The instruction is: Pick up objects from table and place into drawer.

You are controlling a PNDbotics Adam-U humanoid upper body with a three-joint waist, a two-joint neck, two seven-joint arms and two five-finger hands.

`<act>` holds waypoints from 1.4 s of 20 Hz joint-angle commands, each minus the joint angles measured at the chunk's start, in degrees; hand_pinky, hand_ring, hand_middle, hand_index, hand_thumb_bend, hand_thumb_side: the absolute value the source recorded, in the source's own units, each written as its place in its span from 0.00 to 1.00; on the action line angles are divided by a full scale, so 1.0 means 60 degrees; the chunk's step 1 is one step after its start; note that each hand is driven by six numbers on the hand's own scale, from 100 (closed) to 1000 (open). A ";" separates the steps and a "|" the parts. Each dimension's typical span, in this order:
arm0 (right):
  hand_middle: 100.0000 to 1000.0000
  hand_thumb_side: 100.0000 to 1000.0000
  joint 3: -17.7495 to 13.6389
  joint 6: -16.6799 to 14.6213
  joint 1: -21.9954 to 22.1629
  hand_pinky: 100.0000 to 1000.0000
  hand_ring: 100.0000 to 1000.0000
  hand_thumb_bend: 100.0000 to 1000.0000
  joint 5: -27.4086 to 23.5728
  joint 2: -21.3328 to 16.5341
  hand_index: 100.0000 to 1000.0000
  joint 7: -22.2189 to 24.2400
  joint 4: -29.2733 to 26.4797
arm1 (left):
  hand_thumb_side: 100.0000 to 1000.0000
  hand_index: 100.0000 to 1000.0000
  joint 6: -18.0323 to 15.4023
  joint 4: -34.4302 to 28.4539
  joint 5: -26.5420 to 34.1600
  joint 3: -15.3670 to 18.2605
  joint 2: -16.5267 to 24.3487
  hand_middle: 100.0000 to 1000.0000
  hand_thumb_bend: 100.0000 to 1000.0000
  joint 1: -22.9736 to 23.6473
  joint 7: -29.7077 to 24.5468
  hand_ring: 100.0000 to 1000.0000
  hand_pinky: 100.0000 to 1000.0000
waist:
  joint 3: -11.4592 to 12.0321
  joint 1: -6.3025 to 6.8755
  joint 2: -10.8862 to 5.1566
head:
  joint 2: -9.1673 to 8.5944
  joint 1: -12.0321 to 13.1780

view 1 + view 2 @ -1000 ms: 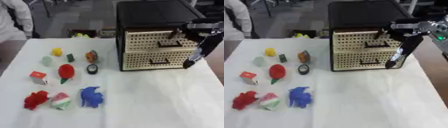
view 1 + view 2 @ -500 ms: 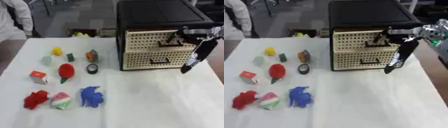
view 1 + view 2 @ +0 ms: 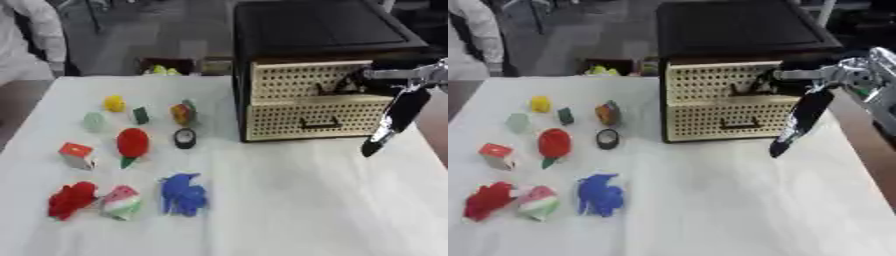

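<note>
Drawer unit point(image 3: 315, 102) sits far right on white table point(image 3: 289, 200), both drawers shut. Toys lie left: red strawberry point(image 3: 133, 142), blue figure point(image 3: 182, 193), black ring point(image 3: 185, 138). Right hand point(image 3: 794, 125) hangs before unit, fingers at the upper drawer's handle. Grey floor behind. Right eye view shows more silver forearm point(image 3: 859, 75).

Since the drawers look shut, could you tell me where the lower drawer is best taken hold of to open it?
Grip the lower drawer by its dark handle, a small bar at the middle of its perforated front. Probably come from the front, the table side, with the right hand hanging nearest it; fingers hook round the bar, then pull outward.
</note>
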 commanded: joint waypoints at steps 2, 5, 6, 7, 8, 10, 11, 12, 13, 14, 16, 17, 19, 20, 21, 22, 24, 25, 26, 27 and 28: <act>0.00 0.34 0.0067 0.0022 -0.0061 0.00 0.00 0.96 -0.0081 -0.0314 0.83 0.0345 -0.0130 | 1.00 0.74 0.0002 -0.0166 0.0053 0.0021 0.0192 0.57 0.00 -0.0140 -0.0028 0.51 0.35 | 0.0009 -0.0021 -0.0096 | -0.0087 -0.0017; 0.00 0.35 0.0059 0.0112 -0.0090 0.00 0.00 0.96 -0.0248 -0.0291 0.82 0.0421 -0.0099 | 1.00 0.74 0.0002 -0.0166 0.0055 0.0023 0.0199 0.57 0.00 -0.0136 -0.0029 0.51 0.35 | 0.0011 -0.0028 -0.0103 | -0.0086 -0.0014; 0.00 0.35 0.0047 0.0142 -0.0098 0.00 0.00 0.96 -0.0301 -0.0287 0.81 0.0417 -0.0092 | 1.00 0.74 0.0003 -0.0166 0.0054 0.0024 0.0199 0.57 0.00 -0.0132 -0.0030 0.51 0.35 | 0.0014 -0.0030 -0.0105 | -0.0087 -0.0014; 0.00 0.36 0.0029 0.0170 -0.0104 0.00 0.00 0.96 -0.0356 -0.0281 0.80 0.0399 -0.0093 | 1.00 0.74 0.0006 -0.0166 0.0054 0.0025 0.0199 0.57 0.00 -0.0130 -0.0030 0.51 0.35 | 0.0017 -0.0031 -0.0108 | -0.0089 -0.0013; 0.00 0.36 0.0004 0.0197 -0.0110 0.00 0.00 0.96 -0.0411 -0.0277 0.80 0.0366 -0.0105 | 1.00 0.74 0.0007 -0.0166 0.0055 0.0027 0.0198 0.57 0.00 -0.0129 -0.0030 0.51 0.35 | 0.0015 -0.0032 -0.0111 | -0.0088 -0.0013; 0.00 0.37 -0.0044 0.0247 -0.0104 0.00 0.00 0.96 -0.0500 -0.0285 0.80 0.0289 -0.0157 | 1.00 0.74 0.0010 -0.0166 0.0056 0.0029 0.0198 0.57 0.00 -0.0129 -0.0032 0.51 0.35 | 0.0007 -0.0033 -0.0116 | -0.0089 -0.0011; 0.00 0.37 -0.0071 0.0272 -0.0091 0.00 0.00 0.96 -0.0544 -0.0297 0.80 0.0245 -0.0199 | 1.00 0.74 0.0010 -0.0166 0.0057 0.0030 0.0199 0.57 0.00 -0.0129 -0.0032 0.51 0.35 | 0.0000 -0.0036 -0.0119 | -0.0088 -0.0012; 0.00 0.37 -0.0096 0.0301 -0.0069 0.00 0.00 0.96 -0.0586 -0.0316 0.79 0.0203 -0.0246 | 1.00 0.74 0.0011 -0.0166 0.0060 0.0032 0.0200 0.57 0.00 -0.0130 -0.0031 0.51 0.35 | -0.0008 -0.0039 -0.0121 | -0.0088 -0.0013; 0.00 0.38 -0.0114 0.0336 -0.0040 0.00 0.00 0.95 -0.0628 -0.0338 0.79 0.0171 -0.0291 | 1.00 0.74 0.0012 -0.0166 0.0063 0.0032 0.0200 0.57 0.00 -0.0133 -0.0032 0.51 0.35 | -0.0015 -0.0043 -0.0122 | -0.0092 -0.0012; 0.00 0.38 -0.0127 0.0372 -0.0012 0.00 0.00 0.95 -0.0667 -0.0359 0.79 0.0149 -0.0329 | 1.00 0.74 0.0012 -0.0166 0.0065 0.0031 0.0200 0.57 0.00 -0.0136 -0.0035 0.51 0.35 | -0.0020 -0.0045 -0.0123 | -0.0095 -0.0013; 0.00 0.38 -0.0154 0.0436 0.0056 0.00 0.00 0.95 -0.0734 -0.0400 0.79 0.0115 -0.0398 | 1.00 0.74 0.0010 -0.0166 0.0069 0.0033 0.0204 0.57 0.00 -0.0140 -0.0035 0.51 0.35 | -0.0030 -0.0047 -0.0126 | -0.0107 -0.0011; 0.00 0.38 -0.0175 0.0454 0.0106 0.00 0.00 0.95 -0.0772 -0.0425 0.79 0.0096 -0.0452 | 1.00 0.74 0.0007 -0.0166 0.0070 0.0035 0.0208 0.57 0.00 -0.0142 -0.0033 0.51 0.35 | -0.0031 -0.0047 -0.0128 | -0.0108 -0.0010; 0.00 0.38 -0.0206 0.0473 0.0226 0.00 0.00 0.95 -0.0834 -0.0493 0.79 0.0064 -0.0592 | 1.00 0.74 0.0002 -0.0166 0.0071 0.0038 0.0215 0.57 0.00 -0.0141 -0.0028 0.51 0.35 | -0.0032 -0.0047 -0.0128 | -0.0120 -0.0001; 0.00 0.38 -0.0217 0.0479 0.0296 0.00 0.00 0.95 -0.0859 -0.0535 0.79 0.0045 -0.0680 | 1.00 0.74 0.0000 -0.0166 0.0071 0.0040 0.0218 0.57 0.00 -0.0141 -0.0026 0.51 0.35 | -0.0034 -0.0047 -0.0126 | -0.0127 0.0002; 0.00 0.38 -0.0233 0.0489 0.0369 0.00 0.00 0.95 -0.0877 -0.0576 0.79 0.0019 -0.0770 | 1.00 0.74 -0.0002 -0.0166 0.0071 0.0040 0.0219 0.57 0.00 -0.0145 -0.0025 0.51 0.35 | -0.0038 -0.0048 -0.0123 | -0.0133 0.0003; 0.00 0.38 -0.0254 0.0504 0.0443 0.00 0.00 0.95 -0.0888 -0.0615 0.79 -0.0014 -0.0858 | 1.00 0.74 -0.0003 -0.0166 0.0071 0.0039 0.0219 0.57 0.00 -0.0150 -0.0025 0.51 0.35 | -0.0043 -0.0047 -0.0120 | -0.0137 0.0003; 0.00 0.39 -0.0326 0.0540 0.0621 0.00 0.00 0.96 -0.0897 -0.0700 0.79 -0.0119 -0.1033 | 1.00 0.74 -0.0010 -0.0166 0.0071 0.0037 0.0219 0.57 0.00 -0.0157 -0.0027 0.51 0.35 | -0.0053 -0.0043 -0.0110 | -0.0151 0.0016; 0.00 0.39 -0.0376 0.0557 0.0725 0.00 0.00 0.96 -0.0902 -0.0746 0.79 -0.0187 -0.1126 | 1.00 0.74 -0.0013 -0.0166 0.0071 0.0038 0.0218 0.57 0.00 -0.0158 -0.0027 0.51 0.35 | -0.0058 -0.0041 -0.0104 | -0.0155 0.0023; 0.00 0.39 -0.0424 0.0578 0.0824 0.00 0.00 0.96 -0.0909 -0.0791 0.79 -0.0257 -0.1214 | 1.00 0.74 -0.0014 -0.0166 0.0072 0.0038 0.0217 0.57 0.00 -0.0158 -0.0027 0.51 0.35 | -0.0060 -0.0040 -0.0099 | -0.0158 0.0026; 0.00 0.40 -0.0475 0.0599 0.0922 0.00 0.00 0.96 -0.0920 -0.0834 0.79 -0.0330 -0.1298 | 1.00 0.74 -0.0013 -0.0166 0.0071 0.0039 0.0214 0.57 0.00 -0.0159 -0.0028 0.51 0.35 | -0.0063 -0.0041 -0.0094 | -0.0160 0.0032; 0.00 0.40 -0.0524 0.0615 0.1021 0.00 0.00 0.96 -0.0938 -0.0876 0.79 -0.0400 -0.1383 | 1.00 0.74 -0.0011 -0.0166 0.0070 0.0038 0.0210 0.57 0.00 -0.0159 -0.0030 0.51 0.35 | -0.0066 -0.0043 -0.0091 | -0.0163 0.0037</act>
